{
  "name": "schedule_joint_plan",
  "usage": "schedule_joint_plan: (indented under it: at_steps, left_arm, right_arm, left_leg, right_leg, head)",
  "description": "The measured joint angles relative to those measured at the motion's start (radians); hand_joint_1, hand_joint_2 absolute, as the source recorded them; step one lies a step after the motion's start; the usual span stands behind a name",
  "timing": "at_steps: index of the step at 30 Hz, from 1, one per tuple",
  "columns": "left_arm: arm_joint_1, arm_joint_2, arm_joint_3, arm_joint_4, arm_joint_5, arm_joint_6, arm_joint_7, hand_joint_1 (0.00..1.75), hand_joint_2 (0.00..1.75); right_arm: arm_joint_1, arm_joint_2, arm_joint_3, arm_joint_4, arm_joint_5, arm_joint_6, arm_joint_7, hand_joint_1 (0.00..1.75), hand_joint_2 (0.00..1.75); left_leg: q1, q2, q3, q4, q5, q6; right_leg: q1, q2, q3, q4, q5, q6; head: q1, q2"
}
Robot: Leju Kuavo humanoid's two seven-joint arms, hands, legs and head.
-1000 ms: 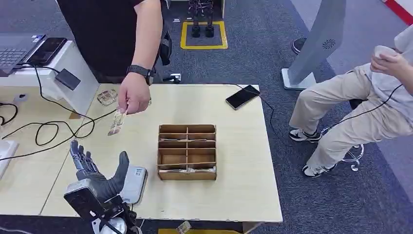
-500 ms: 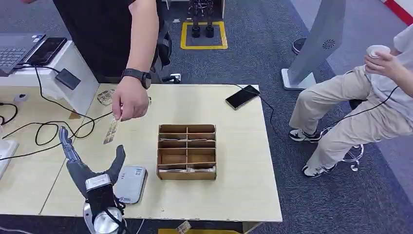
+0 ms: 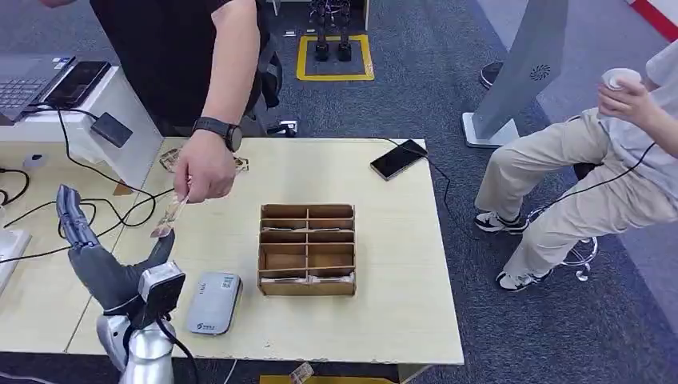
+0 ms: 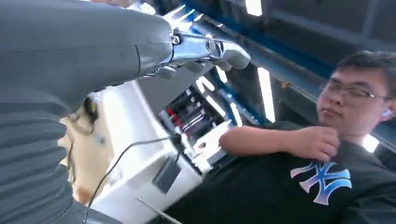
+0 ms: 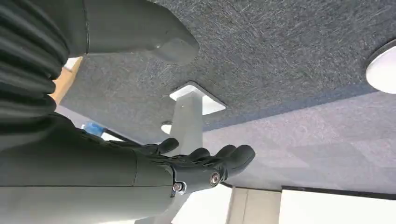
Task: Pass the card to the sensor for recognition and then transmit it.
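Person's hand [image 3: 204, 168] covers the upper end of the thin patterned card [image 3: 169, 214]; card print too small to read. Card's lower tip meets the grey thumb of the left hand [image 3: 100, 260], contact not clear. Left hand's silver forearm cut by the bottom edge. Label on the flat grey sensor box [image 3: 213, 302] unreadable. Grey laptop [image 3: 24, 80] cut by the left edge. Right hand [image 5: 196, 163] fingers partly hidden behind its own palm. Contents of the brown cardboard divider box [image 3: 307, 248] too small to tell.

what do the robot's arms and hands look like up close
The left hand is dark grey with darker segmented fingers, a boxy grey wrist module and a silver forearm. The right hand has a grey ribbed cover, thick grey thumb and black fingers with small metal screws.
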Motion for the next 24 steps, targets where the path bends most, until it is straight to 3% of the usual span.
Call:
schedule_joint_plan:
  at_steps: [6,7,8,24]
  left_arm:
    - [-0.019,-0.002,0.034,-0.017,-0.012,0.0,0.0,0.0,1.75]
    - [-0.021,-0.003,0.037,-0.019,-0.014,0.0,0.0,0.47,1.75]
    - [-0.023,-0.003,0.037,-0.022,-0.013,0.0,0.0,1.75,1.75]
    - [-0.025,-0.004,0.037,-0.07,0.022,0.0,0.0,1.75,1.75]
  right_arm:
    - [-0.002,0.0,0.0,0.007,0.0,0.0,-0.002,0.0,1.75]
    - [-0.002,0.0,0.0,0.009,0.0,0.0,-0.002,0.0,1.75]
    - [-0.002,0.0,0.0,0.01,0.0,0.0,-0.002,0.0,1.75]
    - [-0.003,0.0,0.0,0.026,-0.001,0.0,-0.008,0.0,1.75]
  left_leg:
    - [0.0,0.0,0.0,0.0,0.0,0.0]
    - [0.0,0.0,0.0,0.0,0.0,0.0]
    - [0.0,0.0,0.0,0.0,0.0,0.0]
    - [0.0,0.0,0.0,0.0,0.0,0.0]
  right_leg:
    - [0.0,0.0,0.0,0.0,0.0,0.0]
    - [0.0,0.0,0.0,0.0,0.0,0.0]
    - [0.0,0.0,0.0,0.0,0.0,0.0]
    - [0.0,0.0,0.0,0.0,0.0,0.0]
  head:
    - [0.0,0.0]
    - [0.0,0.0]
    - [0.0,0.0]
    - [0.0,0.0]
